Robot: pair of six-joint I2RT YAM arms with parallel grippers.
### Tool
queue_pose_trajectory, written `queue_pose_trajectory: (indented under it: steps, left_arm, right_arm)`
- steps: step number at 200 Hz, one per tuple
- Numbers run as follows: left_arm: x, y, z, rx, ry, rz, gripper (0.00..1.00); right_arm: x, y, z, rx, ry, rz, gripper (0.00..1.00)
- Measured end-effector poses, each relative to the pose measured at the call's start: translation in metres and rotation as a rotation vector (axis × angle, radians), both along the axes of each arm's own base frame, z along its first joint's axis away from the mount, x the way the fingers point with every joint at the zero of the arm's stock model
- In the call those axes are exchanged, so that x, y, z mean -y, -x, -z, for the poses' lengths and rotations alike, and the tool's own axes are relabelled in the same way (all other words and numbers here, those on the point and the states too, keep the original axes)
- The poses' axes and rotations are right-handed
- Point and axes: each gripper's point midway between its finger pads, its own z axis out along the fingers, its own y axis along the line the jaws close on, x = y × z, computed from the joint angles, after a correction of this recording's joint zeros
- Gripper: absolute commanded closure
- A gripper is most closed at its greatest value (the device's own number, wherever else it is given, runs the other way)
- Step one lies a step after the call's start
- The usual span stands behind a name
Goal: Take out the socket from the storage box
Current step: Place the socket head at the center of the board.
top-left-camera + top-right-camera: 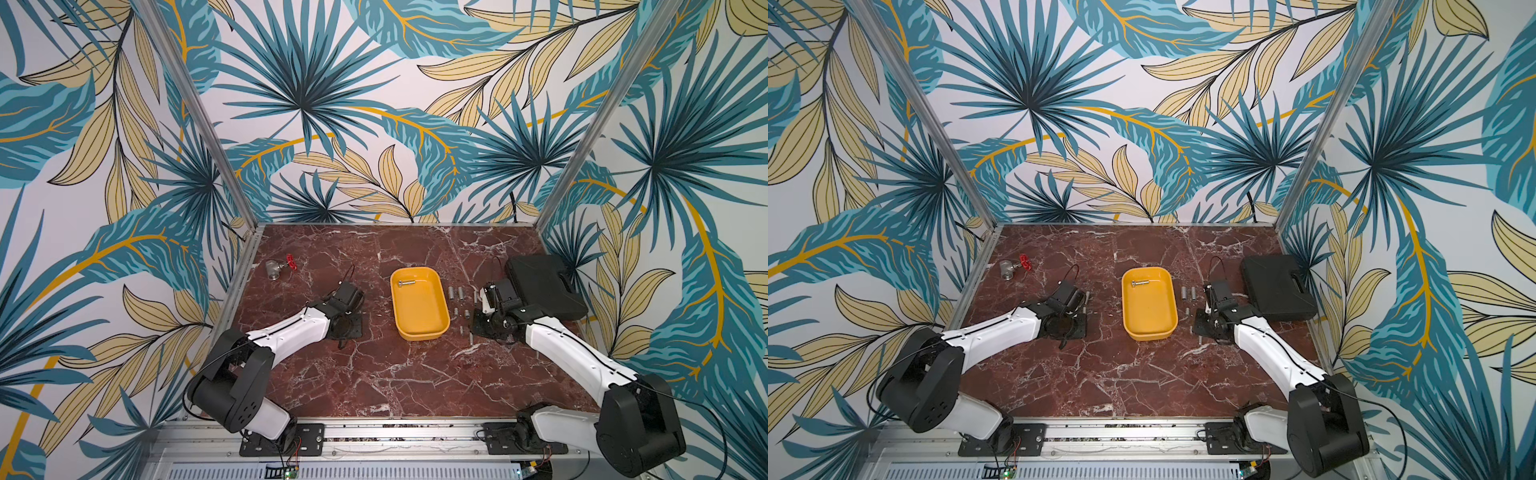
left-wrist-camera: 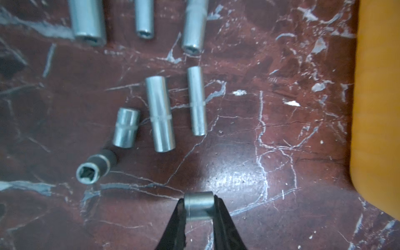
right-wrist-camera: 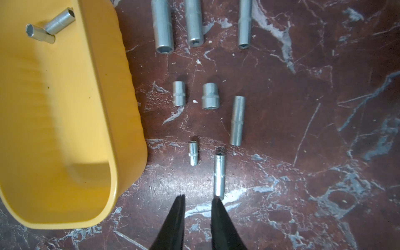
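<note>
Sockets (image 1: 408, 283) lay roughly left-right at storage box (image 1: 420, 333) far end.
Left gripper (image 2: 200, 199) clamped short socket (image 2: 199, 207), unseen in top views; right gripper (image 3: 198, 198) slightly parted, empty.

Three long sockets (image 3: 194, 23) + storage box (image 3: 125, 93) cut off at rt-wrist view edges

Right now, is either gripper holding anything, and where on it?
Left gripper pinches a short silver metal socket across its sides; right gripper holds nothing.
</note>
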Motion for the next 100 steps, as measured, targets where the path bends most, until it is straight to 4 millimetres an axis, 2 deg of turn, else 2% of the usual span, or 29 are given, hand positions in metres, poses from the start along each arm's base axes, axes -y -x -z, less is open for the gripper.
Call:
queue_pose_trajectory:
  steps: [83, 100]
  left_arm:
    - [-0.015, -0.002, 0.016, -0.028, -0.011, -0.064, 0.74]
    - [-0.015, -0.004, 0.016, -0.023, -0.01, -0.066, 0.71]
  right_arm:
    - [-0.002, -0.002, 0.001, 0.002, -0.007, -0.003, 0.76]
    - [-0.002, -0.002, 0.002, 0.001, -0.007, -0.003, 0.76]
